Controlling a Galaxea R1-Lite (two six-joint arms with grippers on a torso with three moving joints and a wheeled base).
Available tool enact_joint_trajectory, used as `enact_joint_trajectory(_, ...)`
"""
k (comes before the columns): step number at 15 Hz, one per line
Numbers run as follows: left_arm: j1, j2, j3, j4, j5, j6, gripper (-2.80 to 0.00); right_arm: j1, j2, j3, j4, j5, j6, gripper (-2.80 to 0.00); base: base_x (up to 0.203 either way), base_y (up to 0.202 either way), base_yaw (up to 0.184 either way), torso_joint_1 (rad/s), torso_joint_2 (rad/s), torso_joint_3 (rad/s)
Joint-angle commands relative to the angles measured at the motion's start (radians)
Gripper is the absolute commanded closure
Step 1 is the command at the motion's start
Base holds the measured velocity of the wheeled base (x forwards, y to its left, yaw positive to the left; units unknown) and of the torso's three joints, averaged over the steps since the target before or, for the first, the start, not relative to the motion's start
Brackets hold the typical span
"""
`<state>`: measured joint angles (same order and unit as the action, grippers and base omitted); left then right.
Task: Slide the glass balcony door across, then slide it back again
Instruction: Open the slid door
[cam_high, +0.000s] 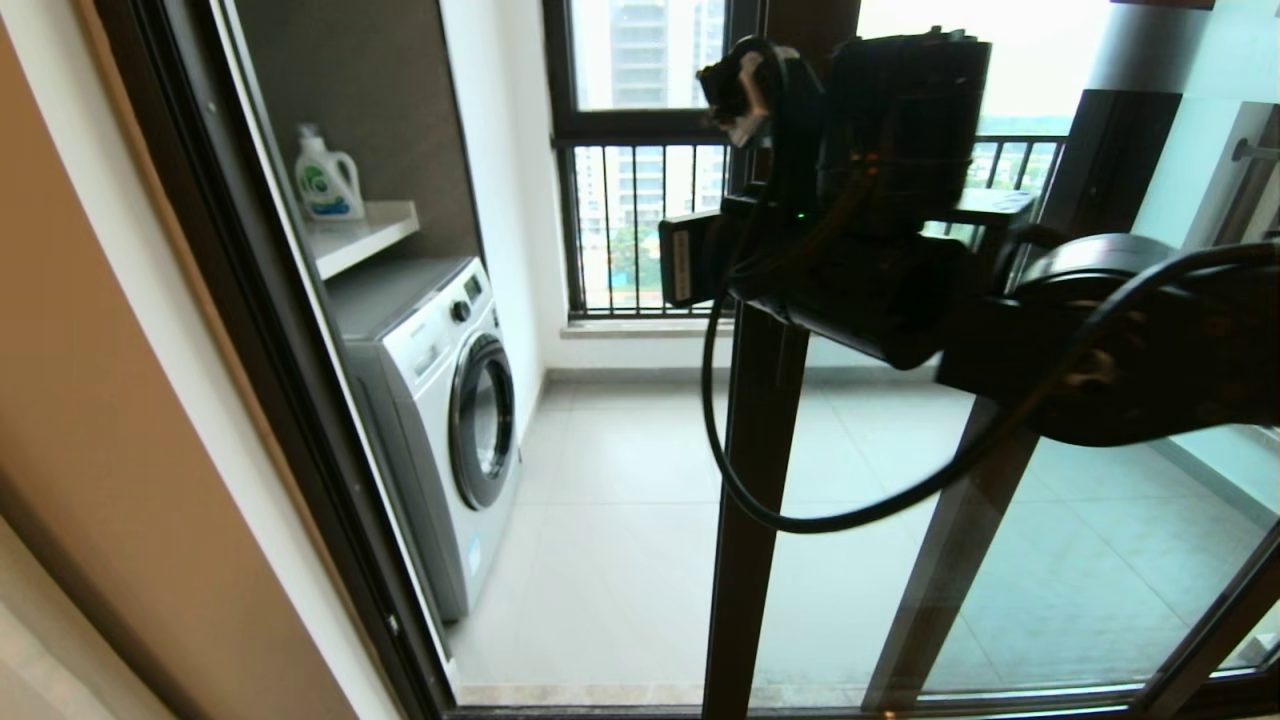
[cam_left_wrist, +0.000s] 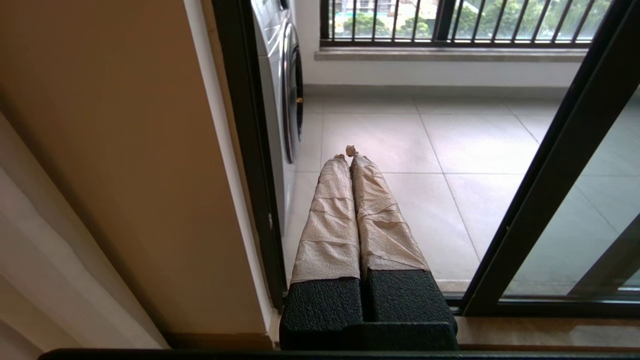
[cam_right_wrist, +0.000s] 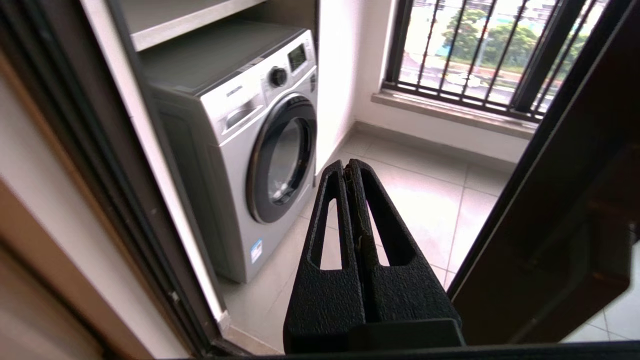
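Head view: the glass balcony door (cam_high: 760, 500) is standing partly slid aside toward the right, its dark brown frame edge rising at centre, leaving an opening onto the tiled balcony. The right arm is reaching in from the right toward the door's frame edge; its claw is hidden behind the wrist. A washing machine (cam_high: 440, 400) is sitting at left under a shelf holding a detergent bottle (cam_high: 325, 178).

Left wrist view: the left gripper (cam_left_wrist: 348, 152), its fingers wrapped in tan tape, is clenched on nothing, pointing through the opening over the floor tiles, apart from the door frame (cam_left_wrist: 545, 170).

Right wrist view: the right gripper (cam_right_wrist: 346, 167) is clenched empty, hanging just beside the door's dark frame (cam_right_wrist: 560, 210), facing the washing machine (cam_right_wrist: 250, 145).
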<state>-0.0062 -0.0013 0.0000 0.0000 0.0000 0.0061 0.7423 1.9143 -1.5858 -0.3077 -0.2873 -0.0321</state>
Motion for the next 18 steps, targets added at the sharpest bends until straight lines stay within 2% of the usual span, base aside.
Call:
enact_joint_trajectory(1,0.000,0.003,0.000,0.000,0.000,0.000,0.00,-0.011,0.187,-0.142,0.012,-0.042,0.000,0.00,0.000,0.000,0.000,0.000,0.00,0.000)
enact_joint_trajectory(4,0.000,0.003,0.000,0.000,0.000,0.000,0.00,-0.066,0.265,-0.261,0.026,-0.115,0.000,0.00,0.000,0.000,0.000,0.000,0.00,0.000)
enact_joint_trajectory(7,0.000,0.003,0.000,0.000,0.000,0.000,0.00,-0.145,0.327,-0.357,0.027,-0.124,-0.001,0.00,0.000,0.000,0.000,0.000,0.00,0.000)
enact_joint_trajectory(18,0.000,0.003,0.000,0.000,0.000,0.000,0.00,-0.276,0.364,-0.367,-0.031,-0.113,-0.012,0.00,0.000,0.000,0.000,0.000,0.00,0.000)
